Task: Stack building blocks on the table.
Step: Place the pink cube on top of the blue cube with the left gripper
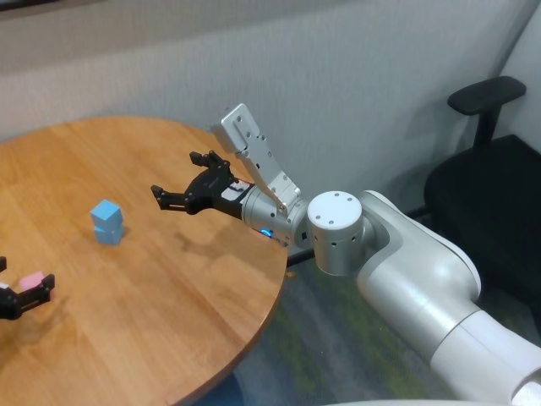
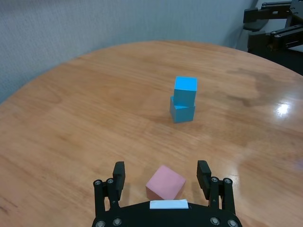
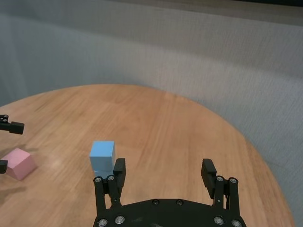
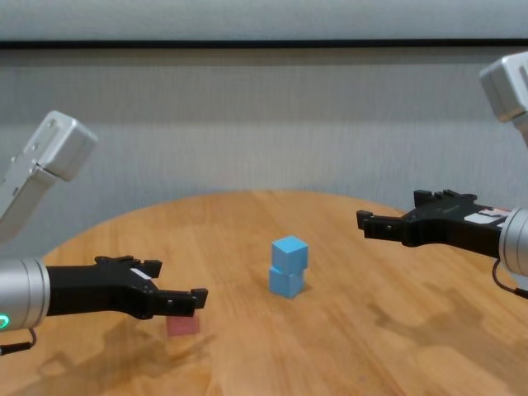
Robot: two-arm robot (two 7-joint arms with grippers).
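Two light blue blocks (image 1: 107,222) stand stacked, the upper one slightly offset, near the middle of the round wooden table (image 1: 169,304). The stack also shows in the chest view (image 4: 288,266) and in both wrist views (image 2: 183,99) (image 3: 102,158). The pink block (image 2: 165,183) lies on the table at my near left, turned at an angle. My left gripper (image 2: 161,170) is open with its fingers on either side of the pink block, apart from it. My right gripper (image 1: 176,175) is open and empty, held above the table to the right of the stack.
A black office chair (image 1: 490,169) stands off the table at the far right. A grey wall runs behind the table. The table's curved edge (image 1: 275,279) passes under my right forearm.
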